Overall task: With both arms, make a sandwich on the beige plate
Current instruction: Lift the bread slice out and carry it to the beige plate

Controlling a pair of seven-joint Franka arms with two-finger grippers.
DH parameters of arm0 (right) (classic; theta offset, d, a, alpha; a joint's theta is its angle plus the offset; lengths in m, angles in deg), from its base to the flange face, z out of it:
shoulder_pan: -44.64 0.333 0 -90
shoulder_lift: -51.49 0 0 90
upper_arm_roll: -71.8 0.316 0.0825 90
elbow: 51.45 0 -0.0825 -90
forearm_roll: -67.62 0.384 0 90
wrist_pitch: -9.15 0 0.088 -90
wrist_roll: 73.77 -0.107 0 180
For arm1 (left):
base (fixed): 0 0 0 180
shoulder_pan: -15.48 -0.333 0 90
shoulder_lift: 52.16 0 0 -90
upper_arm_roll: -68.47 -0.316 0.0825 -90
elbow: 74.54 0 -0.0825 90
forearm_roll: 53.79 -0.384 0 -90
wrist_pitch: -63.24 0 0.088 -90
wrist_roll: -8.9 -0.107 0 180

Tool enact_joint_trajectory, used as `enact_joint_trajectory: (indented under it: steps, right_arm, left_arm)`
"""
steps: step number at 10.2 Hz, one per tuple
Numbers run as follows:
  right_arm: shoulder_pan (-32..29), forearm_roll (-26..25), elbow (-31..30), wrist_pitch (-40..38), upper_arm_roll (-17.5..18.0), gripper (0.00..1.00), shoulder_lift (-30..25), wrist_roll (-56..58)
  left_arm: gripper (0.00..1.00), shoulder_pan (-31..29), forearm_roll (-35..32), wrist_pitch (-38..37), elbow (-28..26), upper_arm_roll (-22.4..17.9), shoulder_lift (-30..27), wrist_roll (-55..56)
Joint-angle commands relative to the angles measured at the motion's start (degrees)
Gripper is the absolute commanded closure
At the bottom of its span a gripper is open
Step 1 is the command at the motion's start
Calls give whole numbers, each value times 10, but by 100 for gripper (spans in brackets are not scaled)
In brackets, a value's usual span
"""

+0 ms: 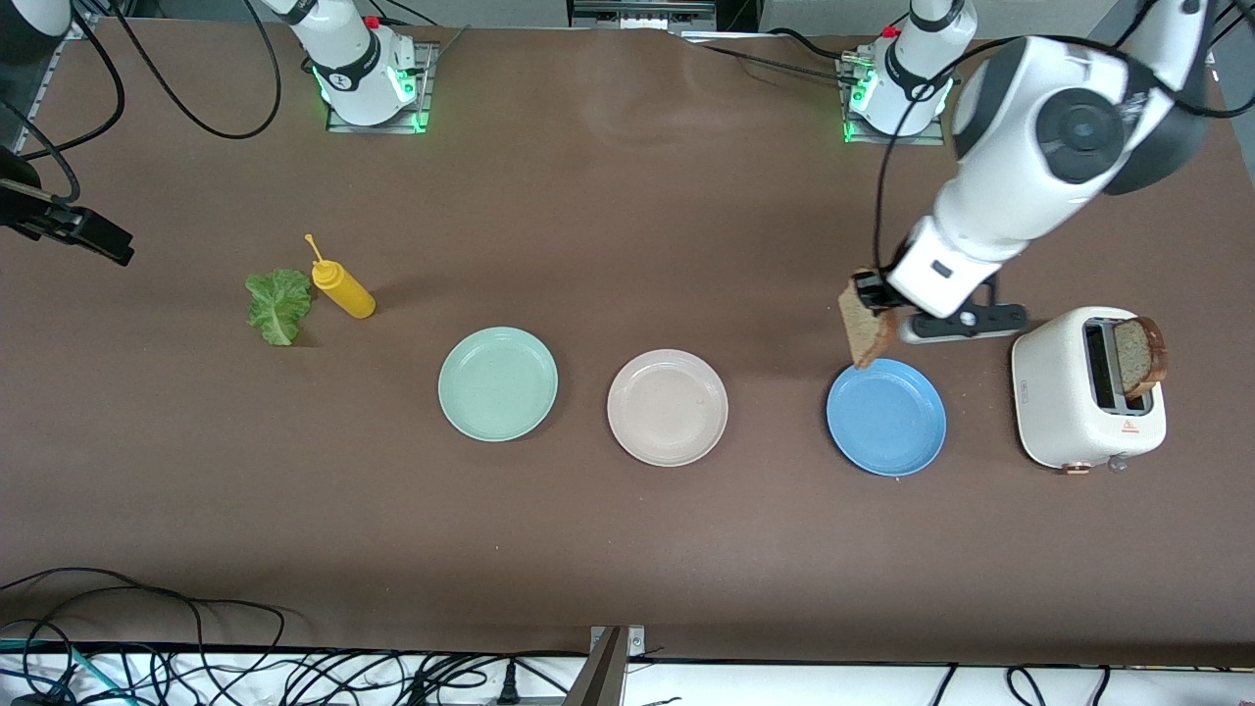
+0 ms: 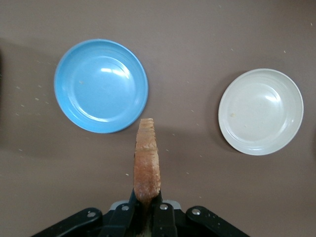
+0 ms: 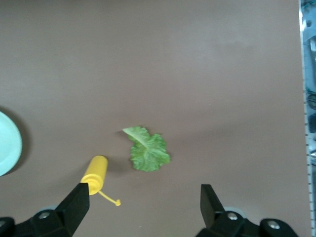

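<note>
Bread (image 1: 867,333), pinched upright in the closed left gripper (image 1: 871,294), should travel toward the beige plate (image 1: 668,407) at nine o'clock of the blue plate (image 1: 885,417) and be laid flat, while the right gripper (image 3: 143,202) waits open over the lettuce (image 3: 146,150).

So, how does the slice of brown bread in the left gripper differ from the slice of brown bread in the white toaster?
The slice of brown bread in the left gripper hangs in the air over the table by the blue plate; the slice of brown bread in the white toaster stands in a slot of the white toaster. The first is clamped by the left gripper; nothing grips the second. Both are speckled brown with darker crust.
</note>
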Motion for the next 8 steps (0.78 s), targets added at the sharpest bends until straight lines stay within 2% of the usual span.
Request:
enact_joint_trajectory:
  steps: [1,3,8]
  right_arm:
    - [2,-33,1,-6,2,0,15,3]
    - [0,-40,-1,-6,2,0,18,3]
    - [-3,-27,1,-9,-1,0,18,-3]
  left_arm:
    - [100,42,22,-6,57,-9,56,38]
    - [100,58,52,-5,89,0,86,39]
    - [100,80,127,-4,241,16,215,68]
